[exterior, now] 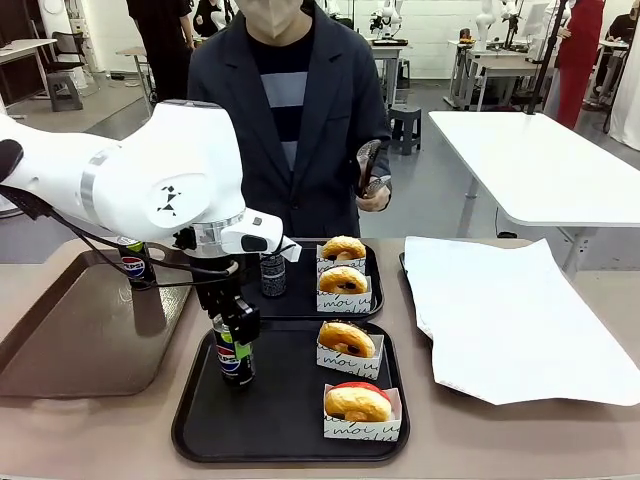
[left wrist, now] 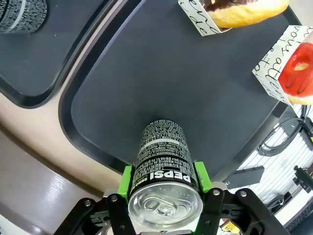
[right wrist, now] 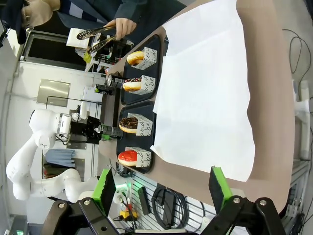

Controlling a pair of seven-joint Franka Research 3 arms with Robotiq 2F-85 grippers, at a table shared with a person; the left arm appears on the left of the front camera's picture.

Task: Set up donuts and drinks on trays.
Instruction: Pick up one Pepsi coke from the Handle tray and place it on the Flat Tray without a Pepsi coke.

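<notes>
Pepsi can (left wrist: 164,161) clamped in left claw (left wrist: 164,183)

Gripper (left wrist: 165,196) clamps a Pepsi can (left wrist: 163,161) above a black tray (left wrist: 161,83); boxed donuts at one (left wrist: 239,12) and three o'clock (left wrist: 293,68).

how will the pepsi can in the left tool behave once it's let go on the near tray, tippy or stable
The can is tall and slim, so it would probably tip if nudged sideways. Its smooth metal wall looks slippery, though the left tool has green pads on both sides. The near tray is flat and bare there, so it should stand if released upright.
</notes>
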